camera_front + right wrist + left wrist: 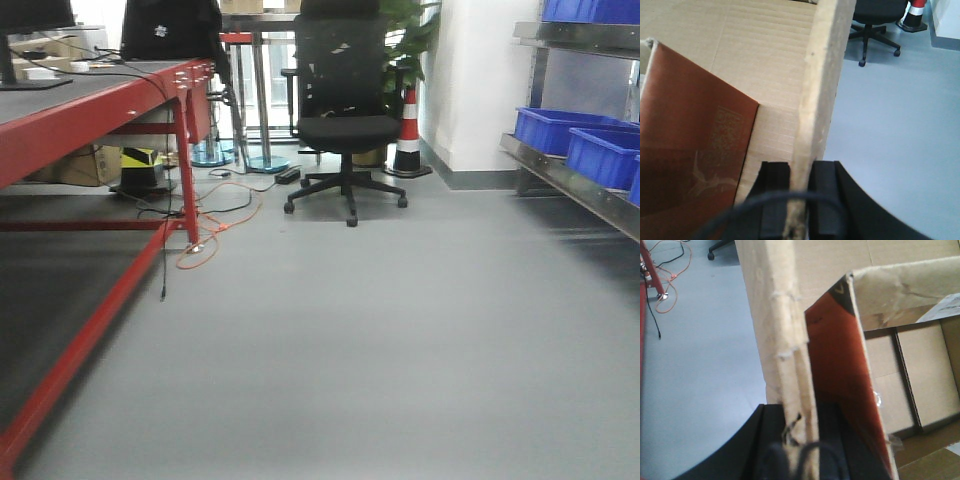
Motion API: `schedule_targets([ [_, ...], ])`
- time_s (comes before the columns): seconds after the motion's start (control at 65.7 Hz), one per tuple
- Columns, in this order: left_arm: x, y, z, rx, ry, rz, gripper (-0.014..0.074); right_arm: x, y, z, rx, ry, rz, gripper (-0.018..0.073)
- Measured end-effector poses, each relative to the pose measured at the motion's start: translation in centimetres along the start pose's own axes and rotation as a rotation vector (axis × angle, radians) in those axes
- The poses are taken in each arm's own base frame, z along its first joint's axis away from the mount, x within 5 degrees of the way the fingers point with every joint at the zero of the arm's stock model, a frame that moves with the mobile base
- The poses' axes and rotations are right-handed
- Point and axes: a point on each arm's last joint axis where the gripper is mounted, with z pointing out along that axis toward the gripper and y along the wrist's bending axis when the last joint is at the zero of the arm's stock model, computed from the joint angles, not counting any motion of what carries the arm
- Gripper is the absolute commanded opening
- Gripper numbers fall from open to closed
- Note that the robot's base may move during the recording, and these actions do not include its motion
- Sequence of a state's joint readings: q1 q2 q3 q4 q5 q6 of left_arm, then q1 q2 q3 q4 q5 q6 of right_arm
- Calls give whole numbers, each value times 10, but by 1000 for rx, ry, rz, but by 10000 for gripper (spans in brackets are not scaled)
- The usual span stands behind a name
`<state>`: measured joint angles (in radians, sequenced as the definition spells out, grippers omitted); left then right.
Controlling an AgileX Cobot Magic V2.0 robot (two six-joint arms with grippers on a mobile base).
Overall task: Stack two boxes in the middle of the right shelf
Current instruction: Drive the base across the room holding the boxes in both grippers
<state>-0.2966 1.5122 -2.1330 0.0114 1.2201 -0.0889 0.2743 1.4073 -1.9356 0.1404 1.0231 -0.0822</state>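
Jaws of my left gripper [802,452] are pressed onto the frayed wall of the box [785,315]. That wall rises from 6 o'clock towards 12 in the left wrist view. A red-brown panel [840,370] leans just beside it at 3 o'clock, and an orange cable [670,275] lies on the floor at 10 o'clock.

On the right wrist view, my right gripper [800,187] pinches the box's other wall [822,75], one black pad on each face. The red-brown panel [690,145] sits at 9 o'clock, a chair [875,20] at 1 o'clock and a cone [917,12] beyond it.

From the front view I see the shelf [575,188] at 3 o'clock carrying blue bins [590,145]. A red workbench [100,110] is at 9 o'clock and the chair [345,110] at 12.
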Motion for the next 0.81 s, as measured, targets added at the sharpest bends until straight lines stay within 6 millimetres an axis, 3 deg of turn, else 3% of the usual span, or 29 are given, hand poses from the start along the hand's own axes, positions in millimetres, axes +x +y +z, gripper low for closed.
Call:
schedule_targets([
  [0.807, 0, 0, 0, 0, 0, 0, -111, 0, 0, 0, 0, -5, 0, -154],
])
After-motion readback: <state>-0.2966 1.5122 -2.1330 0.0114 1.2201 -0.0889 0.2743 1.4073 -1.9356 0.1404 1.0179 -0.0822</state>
